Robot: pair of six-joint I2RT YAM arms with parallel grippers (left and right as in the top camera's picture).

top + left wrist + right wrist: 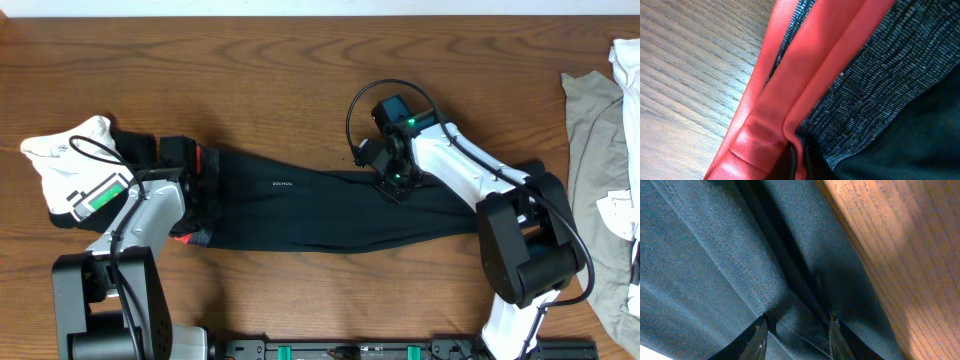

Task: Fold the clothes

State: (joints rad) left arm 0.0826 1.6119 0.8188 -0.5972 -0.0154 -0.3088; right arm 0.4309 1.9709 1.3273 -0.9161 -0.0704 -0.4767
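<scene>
Between your right gripper's point(796, 337) fingers, the black pants point(715, 260) are matt knit cloth with a fine ribbed weave. Just beside that gripper, the table point(900, 245) is smooth wood with a low sheen over its grain. Close against your left gripper point(188, 190), the waistband point(875, 85) is a coarser, grey-flecked elastic knit. It is edged by a smooth, faintly glossy red band point(785, 85).

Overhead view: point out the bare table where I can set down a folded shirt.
Widest: the far strip of table behind the pants, running to the grey tops. Smaller: the near patch between the left arm and right arm. Crowded: the left end by the white top, and the right edge.
</scene>
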